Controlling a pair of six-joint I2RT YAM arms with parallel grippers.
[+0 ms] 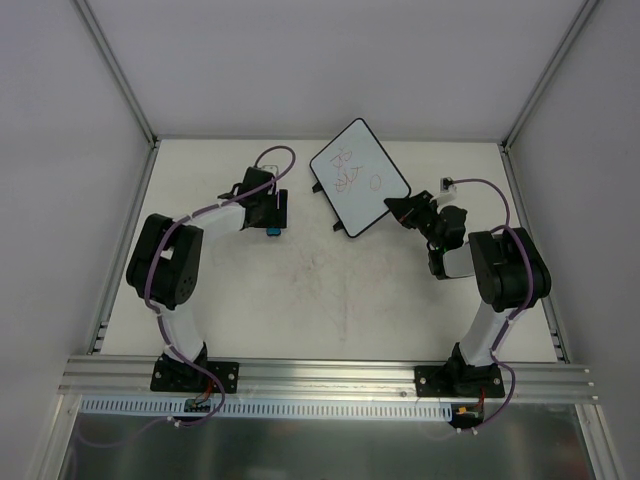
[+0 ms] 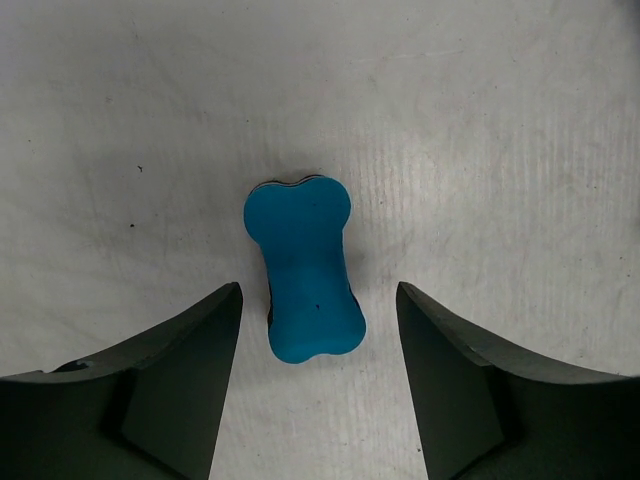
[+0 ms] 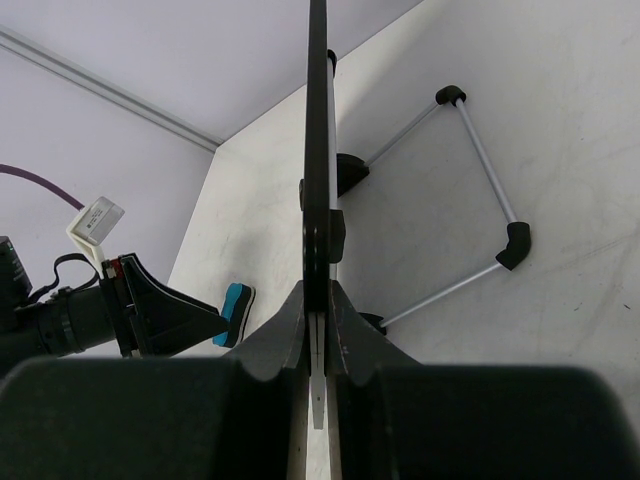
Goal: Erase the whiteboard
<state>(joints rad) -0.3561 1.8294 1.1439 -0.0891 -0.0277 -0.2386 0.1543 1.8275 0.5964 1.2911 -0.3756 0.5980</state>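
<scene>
Right gripper [image 3: 318, 300] of mine is clamped on the frame edge of the whiteboard [image 1: 358, 175], at the table's far middle. I judge it light, stiff and slick-faced, so the frame is the best hold. My left gripper [image 2: 318, 292] gapes wide over the blue eraser [image 2: 300, 265].

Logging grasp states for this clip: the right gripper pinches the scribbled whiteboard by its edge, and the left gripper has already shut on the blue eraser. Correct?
Not quite. The left gripper is open: in the left wrist view its fingers stand clear on either side of the blue eraser, which lies on the table. The right gripper does pinch the whiteboard by its edge.
</scene>
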